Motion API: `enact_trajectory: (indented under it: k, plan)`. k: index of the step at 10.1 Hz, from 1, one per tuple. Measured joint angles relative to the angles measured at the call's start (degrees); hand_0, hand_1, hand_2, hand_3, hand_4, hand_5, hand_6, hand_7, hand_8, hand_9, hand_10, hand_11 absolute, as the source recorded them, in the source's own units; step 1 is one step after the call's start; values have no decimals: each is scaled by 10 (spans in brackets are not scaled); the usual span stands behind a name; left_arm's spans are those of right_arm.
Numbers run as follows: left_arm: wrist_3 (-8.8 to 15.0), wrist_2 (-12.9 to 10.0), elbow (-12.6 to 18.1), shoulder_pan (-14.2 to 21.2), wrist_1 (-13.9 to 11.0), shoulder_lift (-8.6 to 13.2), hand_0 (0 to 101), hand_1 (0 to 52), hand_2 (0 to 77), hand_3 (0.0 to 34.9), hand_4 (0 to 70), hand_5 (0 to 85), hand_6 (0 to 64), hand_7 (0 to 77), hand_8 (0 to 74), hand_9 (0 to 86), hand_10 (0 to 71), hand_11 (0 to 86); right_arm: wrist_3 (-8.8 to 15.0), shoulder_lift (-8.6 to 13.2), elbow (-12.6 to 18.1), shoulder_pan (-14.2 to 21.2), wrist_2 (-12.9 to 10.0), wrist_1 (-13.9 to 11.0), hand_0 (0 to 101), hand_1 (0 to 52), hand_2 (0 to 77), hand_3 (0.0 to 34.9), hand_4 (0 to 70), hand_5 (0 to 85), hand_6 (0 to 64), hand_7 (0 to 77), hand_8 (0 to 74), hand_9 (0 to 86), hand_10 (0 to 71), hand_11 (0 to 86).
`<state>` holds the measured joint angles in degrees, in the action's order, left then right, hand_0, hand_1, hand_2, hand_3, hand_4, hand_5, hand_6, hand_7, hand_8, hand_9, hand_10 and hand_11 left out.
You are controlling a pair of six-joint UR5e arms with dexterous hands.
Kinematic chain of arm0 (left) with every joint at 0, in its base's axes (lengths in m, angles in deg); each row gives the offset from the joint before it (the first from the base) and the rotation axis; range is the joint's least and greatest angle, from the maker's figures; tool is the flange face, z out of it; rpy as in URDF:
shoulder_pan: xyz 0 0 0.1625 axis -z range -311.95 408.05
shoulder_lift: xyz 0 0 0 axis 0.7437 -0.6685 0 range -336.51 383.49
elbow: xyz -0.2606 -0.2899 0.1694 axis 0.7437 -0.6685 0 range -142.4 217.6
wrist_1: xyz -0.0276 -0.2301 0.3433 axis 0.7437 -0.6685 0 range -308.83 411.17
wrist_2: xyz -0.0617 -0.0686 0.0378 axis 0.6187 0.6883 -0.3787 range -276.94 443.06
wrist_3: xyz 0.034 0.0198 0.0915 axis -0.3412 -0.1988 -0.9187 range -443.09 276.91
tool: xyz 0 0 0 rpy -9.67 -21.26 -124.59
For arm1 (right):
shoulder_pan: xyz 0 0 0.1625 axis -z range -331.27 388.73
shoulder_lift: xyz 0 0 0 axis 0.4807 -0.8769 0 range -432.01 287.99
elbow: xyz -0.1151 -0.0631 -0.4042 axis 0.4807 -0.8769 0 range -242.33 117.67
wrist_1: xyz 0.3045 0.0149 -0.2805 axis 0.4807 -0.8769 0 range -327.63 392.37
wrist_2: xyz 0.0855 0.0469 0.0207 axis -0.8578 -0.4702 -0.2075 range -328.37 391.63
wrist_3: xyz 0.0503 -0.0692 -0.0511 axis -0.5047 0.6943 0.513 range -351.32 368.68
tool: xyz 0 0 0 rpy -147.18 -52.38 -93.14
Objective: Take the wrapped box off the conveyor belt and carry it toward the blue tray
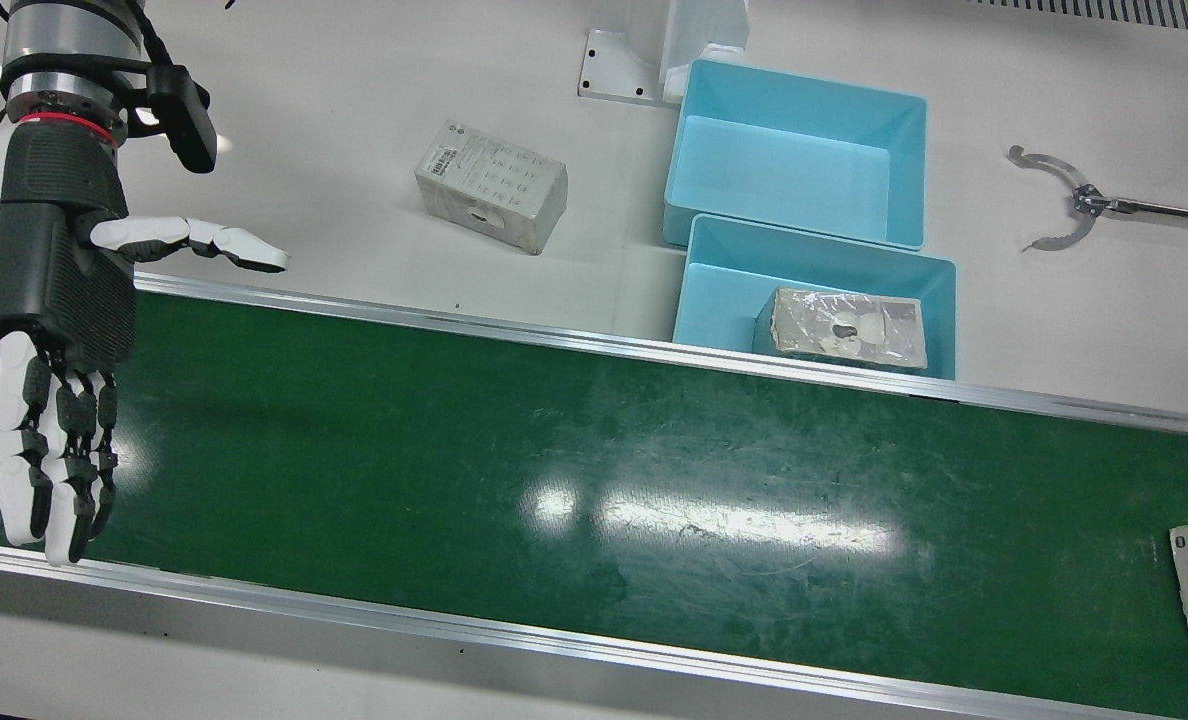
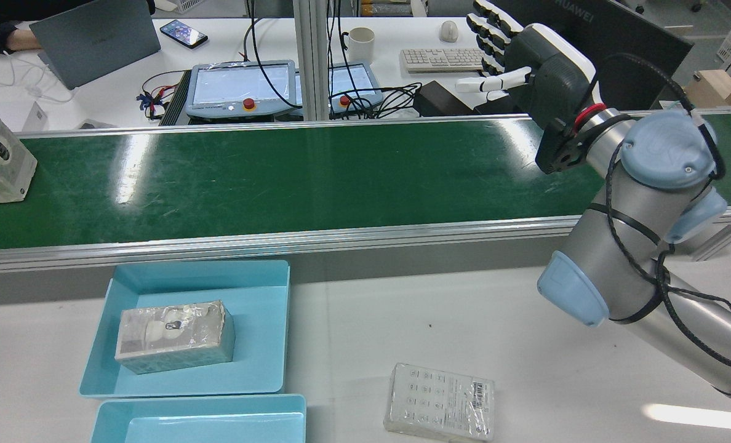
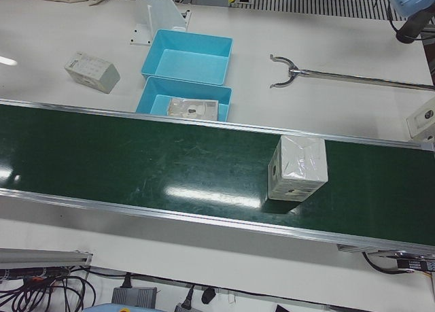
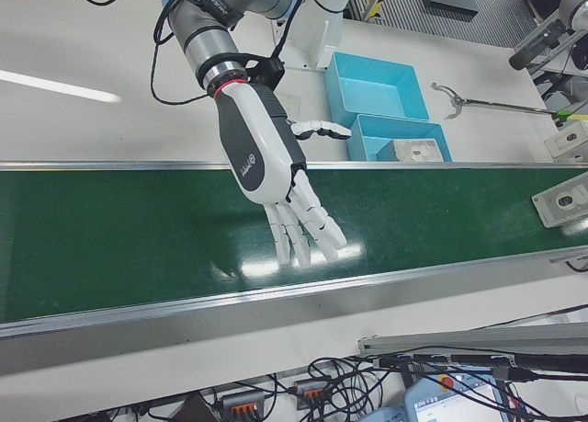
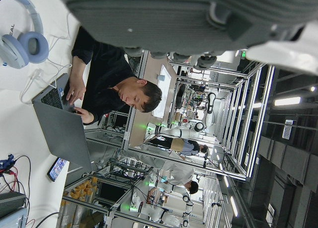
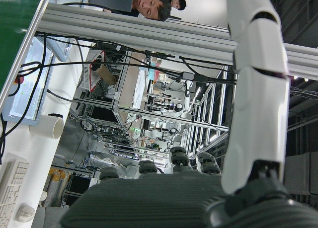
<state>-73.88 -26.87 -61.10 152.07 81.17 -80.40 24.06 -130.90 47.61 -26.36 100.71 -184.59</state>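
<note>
The wrapped box [image 3: 297, 168] is seen standing on the green conveyor belt [image 1: 574, 480], well apart from the right hand [image 1: 54, 330]. That hand is held over the belt's opposite end, fingers spread and empty. The left hand is open and empty.

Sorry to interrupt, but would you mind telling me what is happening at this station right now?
The right robot hand hovers open above one end of the green conveyor belt, holding nothing. A plastic-wrapped white box rides on the belt at the opposite end, away from the hand. Beside the belt, the nearer light blue tray already holds one wrapped box, the second blue tray is empty, and another wrapped box lies on the white table. The left robot hand is open and empty.
</note>
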Motion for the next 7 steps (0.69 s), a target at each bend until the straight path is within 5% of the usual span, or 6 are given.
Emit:
enact_trajectory:
  k: [7]
  plan:
    - [0,0,0,0,0,0,0,0,5,0,0,11,0,5,0,0,5,0,0,3,-7,9,0,3,467,136,142,153,0,82,0,5,5,16,0,5]
